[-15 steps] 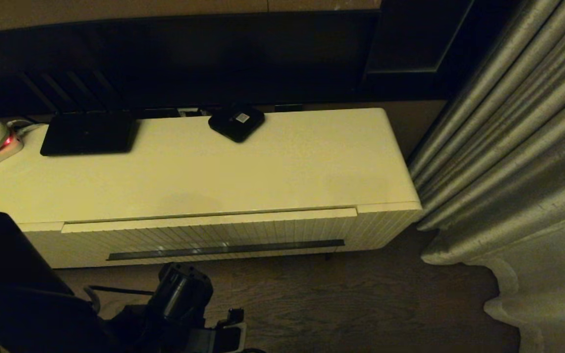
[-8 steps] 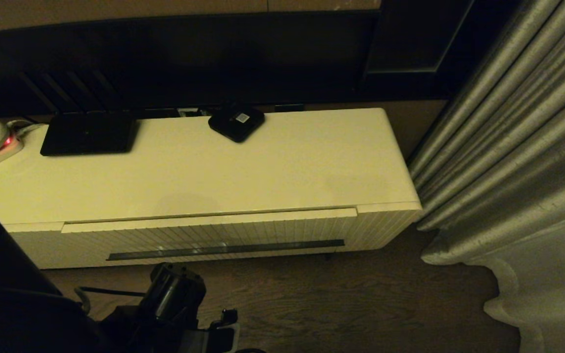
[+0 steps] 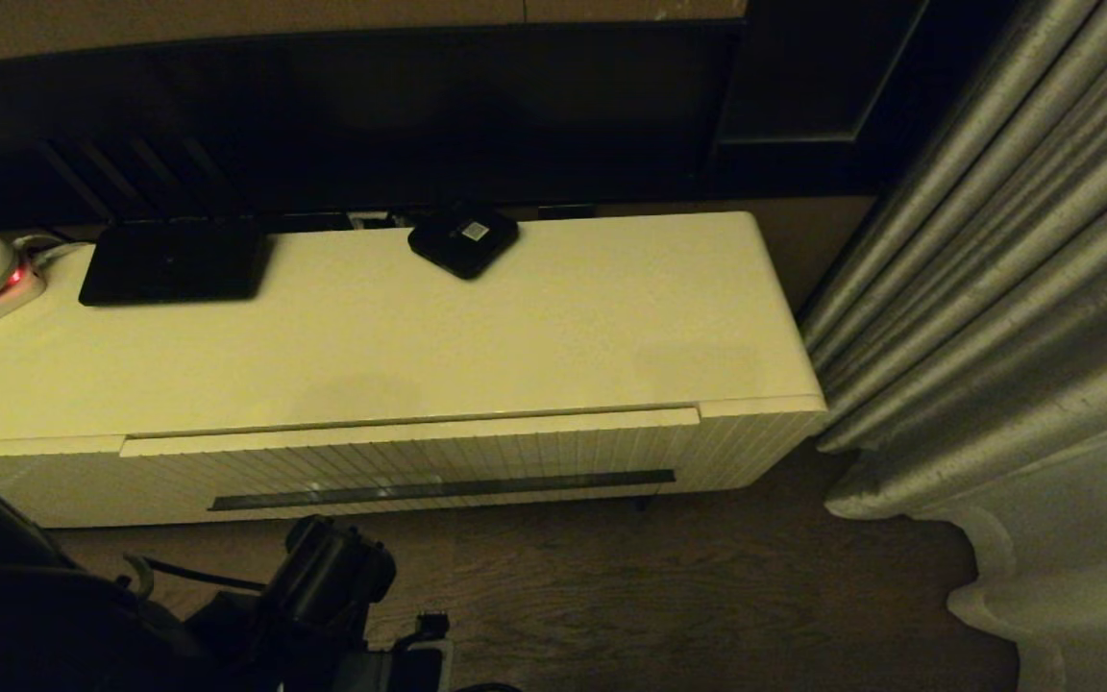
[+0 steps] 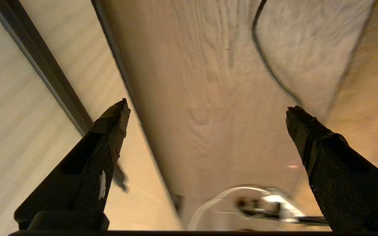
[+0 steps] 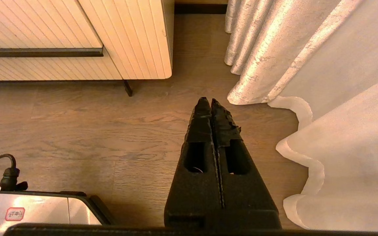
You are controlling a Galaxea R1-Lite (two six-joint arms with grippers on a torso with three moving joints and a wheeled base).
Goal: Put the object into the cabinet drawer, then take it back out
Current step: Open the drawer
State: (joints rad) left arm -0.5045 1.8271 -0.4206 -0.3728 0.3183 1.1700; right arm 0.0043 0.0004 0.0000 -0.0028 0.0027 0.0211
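Neither step shows done: the cabinet drawer [image 3: 409, 459] sits closed, umbrella nowhere visible. Left gripper [image 4: 205, 111], near the floor below the drawer, gapes wide and empty; right gripper [image 5: 211, 102] is pressed closed, parked.

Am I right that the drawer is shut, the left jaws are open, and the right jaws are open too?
Not quite. The drawer is shut and the left gripper has its jaws open, but the right gripper has its jaws shut, as the right wrist view shows.
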